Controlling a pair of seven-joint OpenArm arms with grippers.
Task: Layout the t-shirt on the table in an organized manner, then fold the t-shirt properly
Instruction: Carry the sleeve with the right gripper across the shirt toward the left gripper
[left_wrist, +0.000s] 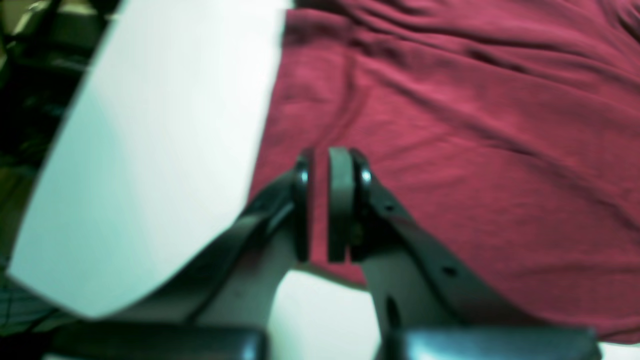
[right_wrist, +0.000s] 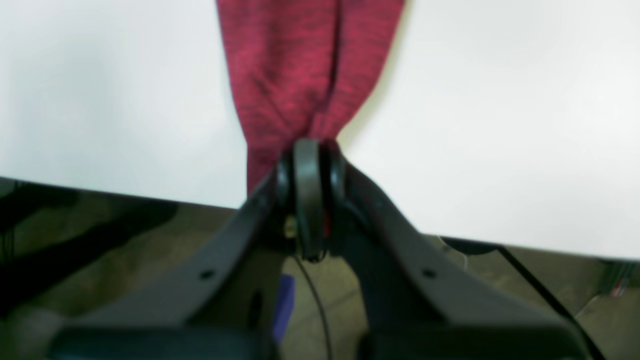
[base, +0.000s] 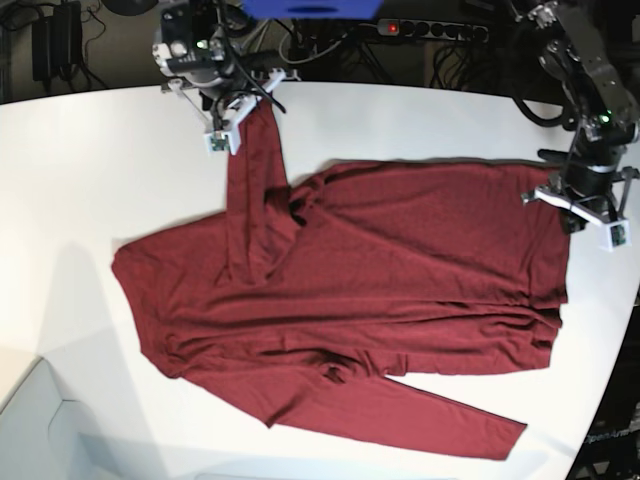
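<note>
The maroon t-shirt lies spread and wrinkled across the white table, with one long sleeve stretched toward the front right. Its other sleeve runs up to the far left, where my right gripper holds its end. In the right wrist view that gripper is shut on the bunched sleeve well above the table. My left gripper sits at the shirt's right edge. Seen from the left wrist, the left gripper is nearly closed, with the red t-shirt lying below its empty pads beside the bare table.
The table's far edge runs right under my right gripper, with floor and cables below it. A power strip and wires lie behind the table. The curved right edge is close to the left arm.
</note>
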